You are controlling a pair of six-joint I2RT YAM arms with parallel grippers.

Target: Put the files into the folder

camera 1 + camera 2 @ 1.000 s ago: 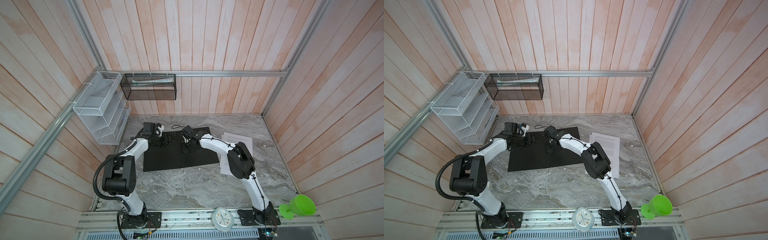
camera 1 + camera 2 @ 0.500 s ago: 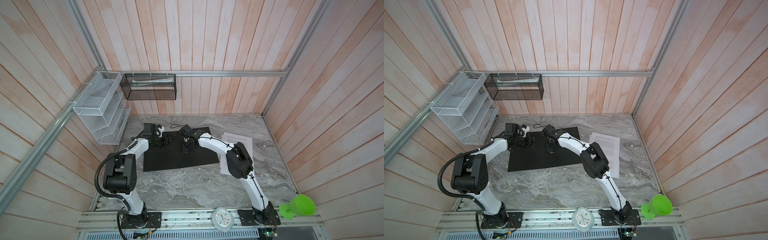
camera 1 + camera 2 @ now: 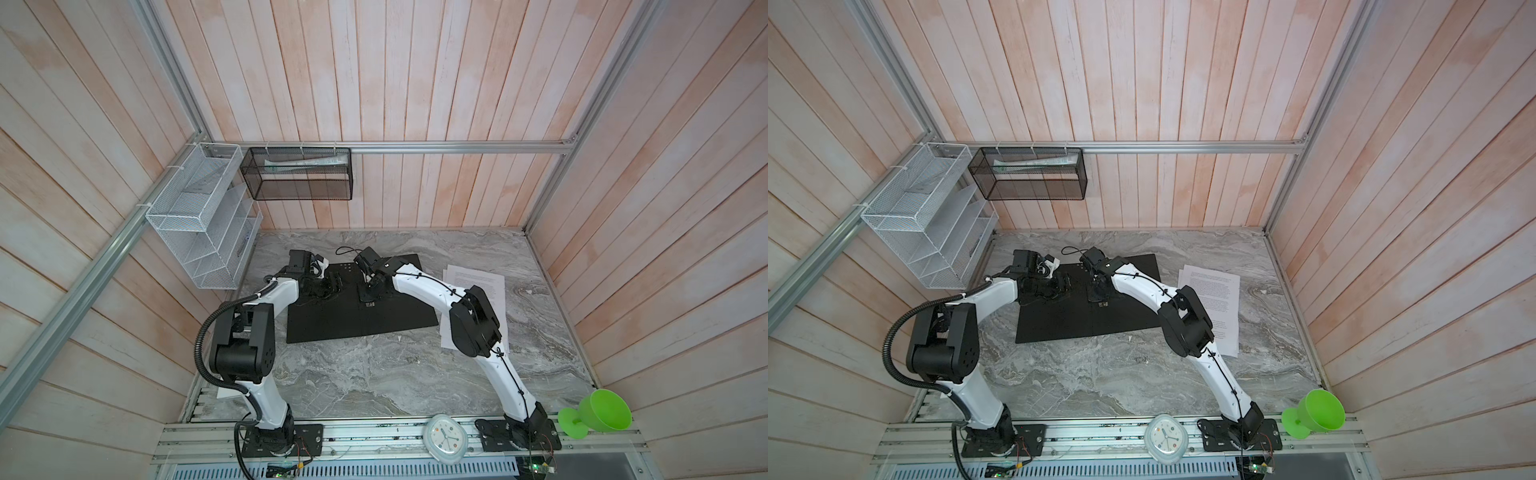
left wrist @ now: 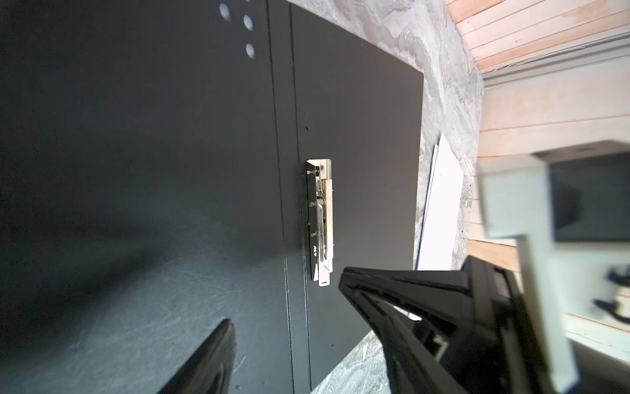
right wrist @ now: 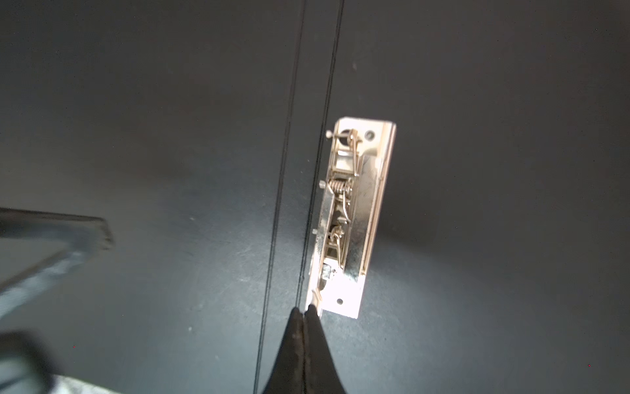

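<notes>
The files (image 3: 482,277) are partly hidden by the right arm (image 3: 473,324); their print cannot be read.

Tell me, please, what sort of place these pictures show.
Most likely a robot test booth dressed as an office desk: two robot arms bolted at a marble-look table, wood-panelled walls with metal rails, and a wire file rack, folder and printed papers.

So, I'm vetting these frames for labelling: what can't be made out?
- files: print too small in both top views; right arm covers part.
- folder: outer cover hidden underneath, every view.
- left gripper: black against the folder in top views, blurred in right wrist view.
</notes>
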